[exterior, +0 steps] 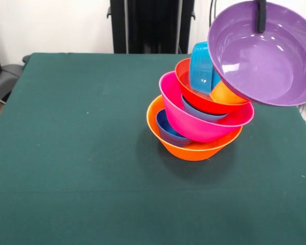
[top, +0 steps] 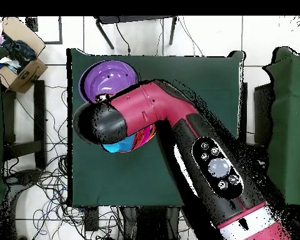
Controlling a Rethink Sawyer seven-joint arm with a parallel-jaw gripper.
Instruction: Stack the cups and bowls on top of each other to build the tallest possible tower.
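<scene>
My gripper (exterior: 260,18) is shut on the far rim of the wide purple bowl (exterior: 265,53) and holds it tilted in the air, just above and right of the tower. One dark finger (exterior: 260,23) shows inside the rim. The tower leans right. Its base is the large orange bowl (exterior: 194,149) with the small dark blue bowl (exterior: 168,130) in it. Above come the pink bowl (exterior: 201,125), the shallow light blue bowl (exterior: 201,113) and the red-orange bowl (exterior: 196,97), which holds the light blue cup (exterior: 200,69) and the orange cup (exterior: 227,94). The yellow cup and teal bowl are hidden. In the overhead view the arm (top: 159,112) covers most of the tower, and the purple bowl (top: 109,80) shows beside it.
The green table (exterior: 66,153) carries only the tower, right of centre. The black pedestal (exterior: 150,25) stands at the far edge. The overhead view shows a cardboard box (top: 21,62) off one table corner and cables on the floor.
</scene>
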